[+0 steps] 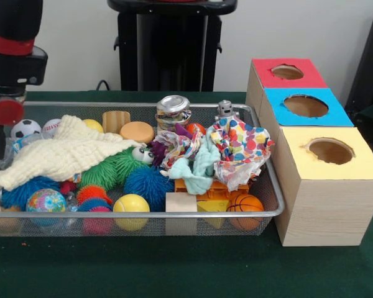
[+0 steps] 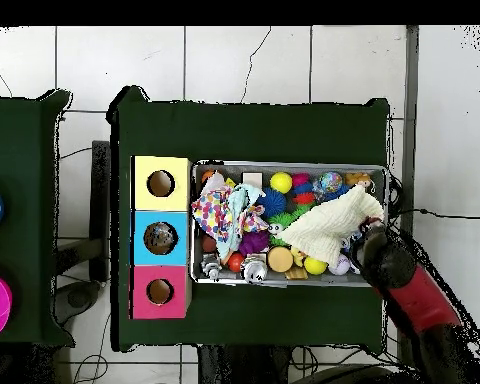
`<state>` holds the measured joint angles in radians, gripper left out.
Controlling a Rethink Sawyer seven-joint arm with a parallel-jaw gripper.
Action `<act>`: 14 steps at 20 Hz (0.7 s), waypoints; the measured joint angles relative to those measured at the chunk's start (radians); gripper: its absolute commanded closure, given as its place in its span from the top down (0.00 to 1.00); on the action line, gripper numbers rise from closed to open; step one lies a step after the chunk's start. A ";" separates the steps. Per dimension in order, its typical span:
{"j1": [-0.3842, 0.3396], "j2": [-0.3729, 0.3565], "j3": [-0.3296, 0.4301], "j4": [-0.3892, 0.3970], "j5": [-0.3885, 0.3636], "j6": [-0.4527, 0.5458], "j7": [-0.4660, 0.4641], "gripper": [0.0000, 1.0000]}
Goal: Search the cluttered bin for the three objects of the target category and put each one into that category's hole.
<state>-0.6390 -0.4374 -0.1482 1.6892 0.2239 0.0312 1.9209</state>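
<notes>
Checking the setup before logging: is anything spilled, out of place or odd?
Nothing has spilled: every toy sits inside the wire bin. One oddity: the blue box's hole seems to have something in it, while the yellow box and red box holes look empty.

Wire-mesh metal bin point(image 1: 261, 186) w/ shiny rim, knitted cream cloth point(image 1: 62, 155), polka-dot fabric point(image 1: 245, 149), spiky rubbery balls point(image 1: 146, 184), glossy yellow ball point(image 1: 131, 206), shiny metal can point(image 1: 173, 110), matt wood blocks point(image 1: 181, 203), wood-grain boxes point(image 1: 311, 205) w/ matt coloured tops, green felt-like table cover point(image 1: 174, 267).
</notes>
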 measured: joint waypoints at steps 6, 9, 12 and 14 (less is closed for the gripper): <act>0.008 0.015 -0.003 0.026 0.018 -0.051 0.000 1.00; 0.018 0.022 -0.020 0.030 0.047 -0.054 0.000 1.00; 0.030 0.026 -0.037 0.030 0.065 -0.053 0.000 1.00; 0.035 0.027 -0.044 0.030 0.074 -0.053 0.000 1.00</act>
<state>-0.6037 -0.4100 -0.1918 1.7193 0.2977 -0.0222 1.9209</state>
